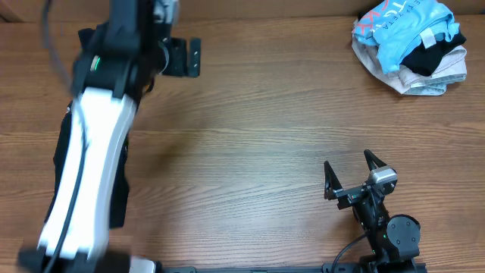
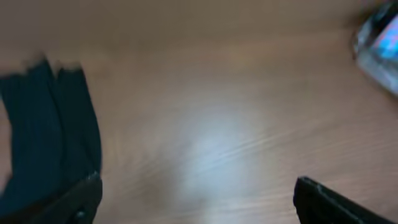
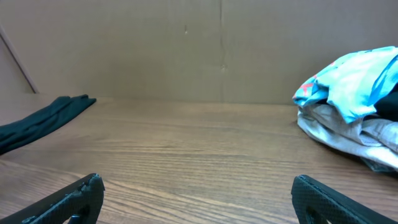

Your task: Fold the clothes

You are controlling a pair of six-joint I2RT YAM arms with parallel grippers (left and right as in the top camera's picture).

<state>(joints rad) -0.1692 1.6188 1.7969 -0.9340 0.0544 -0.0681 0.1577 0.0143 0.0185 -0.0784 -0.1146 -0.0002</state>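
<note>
Several clothes (image 1: 409,47) heaped at the far right corner of the bench (image 1: 265,129), well apart from both tools. Uppermost, a light blue T-shirt (image 1: 398,29), crumpled, bearing white lettering and a red-orange mark at its left edge. Beneath it, a black garment (image 1: 428,59) and a pale greyish one (image 1: 428,82). All soft, rumpled, forming one lumpy mound.

Brown wood-grain surface, smooth, with a soft glare. Behind it, a plain brown wall (image 3: 186,50).

Along the left side, a dark cloth (image 3: 43,118) lying flat, partly covered by the white left arm (image 1: 83,174).

Left tool (image 2: 196,193) released, fingers spread wide over bare wood beside the dark cloth, grasping nothing; view blurred. Right tool (image 1: 351,173) likewise released, fingers splayed, near the front edge, empty, facing the heap across open wood.
</note>
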